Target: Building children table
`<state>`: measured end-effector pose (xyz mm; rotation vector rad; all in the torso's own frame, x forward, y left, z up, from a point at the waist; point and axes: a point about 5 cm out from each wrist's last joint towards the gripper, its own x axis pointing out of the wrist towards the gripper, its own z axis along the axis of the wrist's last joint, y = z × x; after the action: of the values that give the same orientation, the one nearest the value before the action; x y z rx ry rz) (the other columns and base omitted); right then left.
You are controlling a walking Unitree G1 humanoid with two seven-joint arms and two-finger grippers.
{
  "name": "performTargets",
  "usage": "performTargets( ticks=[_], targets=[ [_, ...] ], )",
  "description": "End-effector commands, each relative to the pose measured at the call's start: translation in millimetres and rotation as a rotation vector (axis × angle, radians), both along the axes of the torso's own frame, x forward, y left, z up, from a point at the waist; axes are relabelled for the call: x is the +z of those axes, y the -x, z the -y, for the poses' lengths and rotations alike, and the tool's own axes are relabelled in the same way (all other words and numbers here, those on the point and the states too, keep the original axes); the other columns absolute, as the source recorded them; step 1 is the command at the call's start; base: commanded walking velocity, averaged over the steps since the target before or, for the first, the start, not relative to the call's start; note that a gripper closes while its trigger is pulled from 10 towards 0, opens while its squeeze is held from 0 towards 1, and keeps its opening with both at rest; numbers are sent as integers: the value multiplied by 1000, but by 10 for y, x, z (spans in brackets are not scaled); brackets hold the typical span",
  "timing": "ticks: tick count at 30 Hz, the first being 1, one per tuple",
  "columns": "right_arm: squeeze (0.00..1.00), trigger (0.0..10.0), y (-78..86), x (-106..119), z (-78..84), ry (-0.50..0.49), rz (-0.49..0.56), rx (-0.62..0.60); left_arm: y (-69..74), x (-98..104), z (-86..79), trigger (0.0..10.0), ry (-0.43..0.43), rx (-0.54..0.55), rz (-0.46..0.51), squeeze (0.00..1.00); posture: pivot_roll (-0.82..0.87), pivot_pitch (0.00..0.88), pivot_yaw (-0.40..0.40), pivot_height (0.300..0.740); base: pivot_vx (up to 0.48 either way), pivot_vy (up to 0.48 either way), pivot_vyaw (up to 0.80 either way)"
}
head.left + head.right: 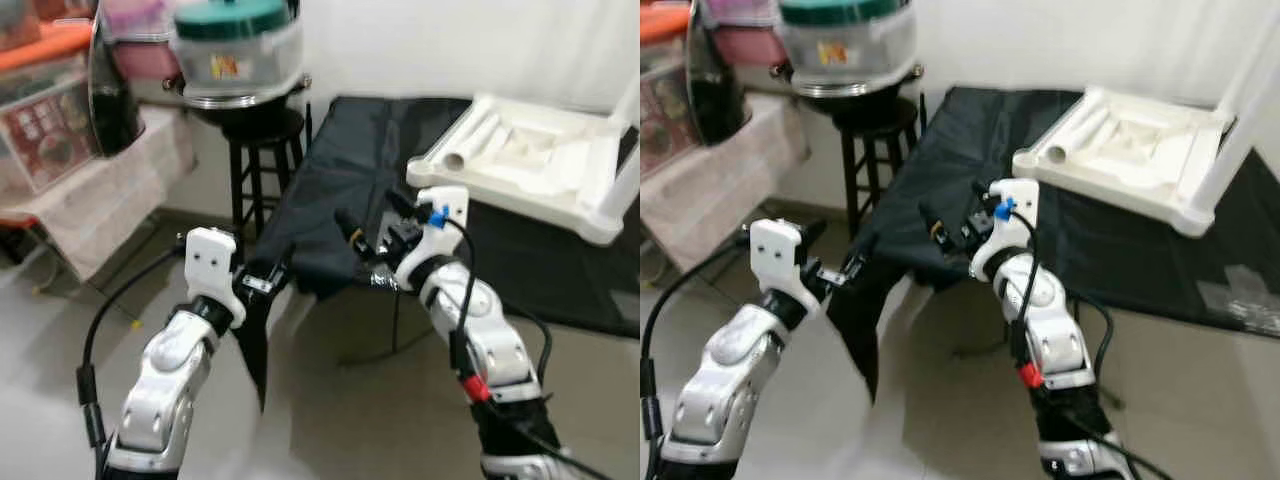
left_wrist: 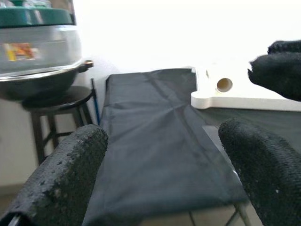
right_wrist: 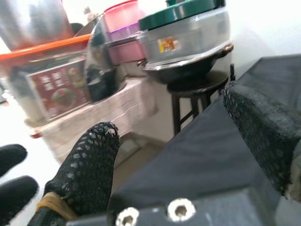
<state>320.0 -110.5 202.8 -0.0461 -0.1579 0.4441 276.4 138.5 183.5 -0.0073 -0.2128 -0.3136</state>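
Left eye view shows the white tabletop (image 1: 530, 165) lying upside down on a black-covered surface (image 1: 350, 200), well beyond both arms, with one white leg (image 1: 625, 180) standing at its near right corner. By my reading the build is barely begun and the other legs are still to fit. Left gripper (image 1: 262, 285) and right gripper (image 1: 365, 240) hover at the cloth's near edge, each with fingers spread apart and holding nothing

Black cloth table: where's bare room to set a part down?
The black cloth lies bare from the white tabletop across to the stool edge. Another bare stretch sits in front of the tabletop. The near corner is crowded by the left gripper and right gripper.
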Motion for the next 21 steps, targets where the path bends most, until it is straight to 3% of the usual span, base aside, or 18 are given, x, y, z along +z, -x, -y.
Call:
performTargets(
  ticks=[1, 21],
  targets=[
    [0, 10000, 4, -12, -43, 4, -3, 9, 0, -30, -29, 10000, 5, 9, -22, 0, -64, 0, -27, 740, 480, 0, 0],
    [0, 10000, -56, -9, 61, 45, -19, -85, 0, -30, 29, 10000, 5, -21, -32, 0, -67, 0, -26, 740, 480, 0, 0]
  ],
)
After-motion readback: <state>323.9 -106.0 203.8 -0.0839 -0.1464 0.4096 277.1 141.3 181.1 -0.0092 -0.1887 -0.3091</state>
